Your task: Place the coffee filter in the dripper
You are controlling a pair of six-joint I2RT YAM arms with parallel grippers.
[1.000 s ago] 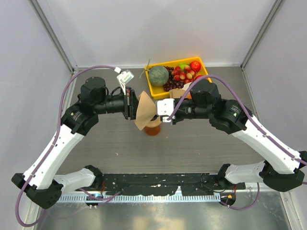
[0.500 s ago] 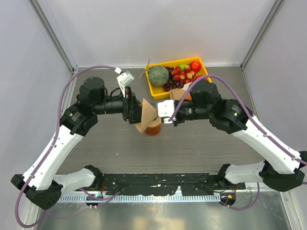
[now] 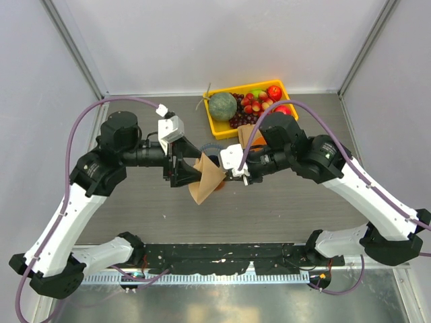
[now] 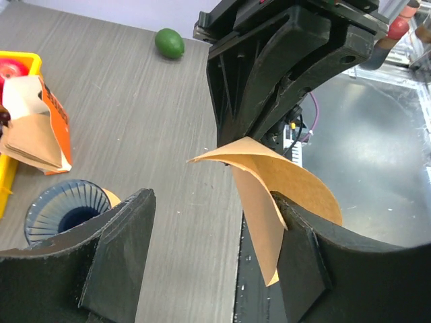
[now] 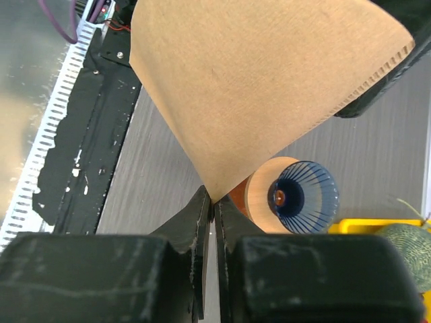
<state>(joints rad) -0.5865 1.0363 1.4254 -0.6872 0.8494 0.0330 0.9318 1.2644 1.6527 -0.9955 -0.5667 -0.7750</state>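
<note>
The coffee filter (image 3: 203,179) is a tan paper cone, partly opened, held above the table between my two grippers. My right gripper (image 5: 213,200) is shut on its pointed tip; the cone (image 5: 256,87) fans out beyond the fingers. My left gripper (image 4: 212,222) is open wide, and one edge of the filter (image 4: 286,185) rests against the inner face of its right finger (image 4: 303,262). The dark blue ribbed dripper (image 5: 301,196) sits mouth-up on an orange-brown stand (image 5: 259,195), beside and below the filter. It also shows in the left wrist view (image 4: 64,210) and the top view (image 3: 213,144).
An orange-and-white carton (image 4: 42,124) holding more filters lies beside a yellow tray (image 3: 225,125) of fruit and a melon (image 3: 222,105) at the back. A green lime (image 4: 170,42) lies on the table. The black mounting rail (image 3: 222,254) runs along the near edge.
My left gripper has opened. The filter, still pinched in my right gripper, has shifted toward the near side and hangs lower in the top view.
</note>
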